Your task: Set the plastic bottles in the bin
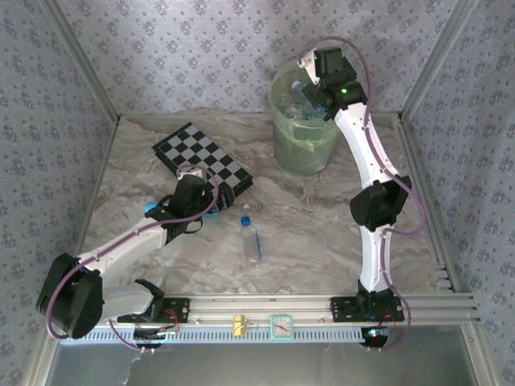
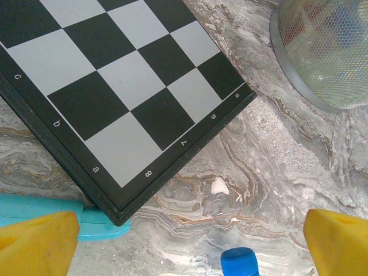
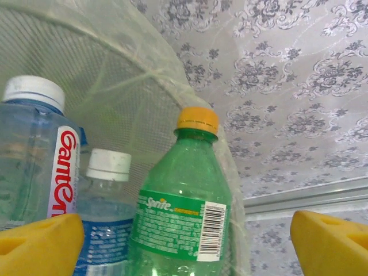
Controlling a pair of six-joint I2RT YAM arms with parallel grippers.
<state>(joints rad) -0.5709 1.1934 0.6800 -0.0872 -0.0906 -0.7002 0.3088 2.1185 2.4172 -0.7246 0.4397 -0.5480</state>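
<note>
We start at the left gripper (image 2: pixel 188 244). Its yellow pads (image 2: pixel 37 244) sit at the two edges of the wrist view, spread wide and holding nothing, and between them we see bare marbled table (image 2: pixel 276 172) and a blue cap (image 2: pixel 240 261) at the bottom edge, a little right of centre. Beyond the pads lie the corner of the checkered board (image 2: pixel 115 86) and a teal thing (image 2: pixel 34 210) just beside it. From above, that cap belongs to the clear bottle (image 1: pixel 252 244) lying flat on the table, to the right of this gripper and somewhat nearer the arm bases. Its long axis runs roughly from far to near, with the cap at the far end and tipped slightly left. The right gripper (image 3: pixel 184 244) hangs inside the mouth of the bin (image 1: pixel 304 149), well apart from that bottle. Its pads are also wide, and the green bottle (image 3: pixel 181 213) standing between them touches neither one, so we read it as let go. It rests among white-capped bottles (image 3: pixel 34 161) against the bin's mesh wall. We judge the left arm the nearer one for the clear bottle on the table. The gripper now points past the bottle's cap toward the board, so it would have to draw back toward the bases and shift right. Then its jaws could straddle the body from left to right, across the short width and not along the length.
</note>
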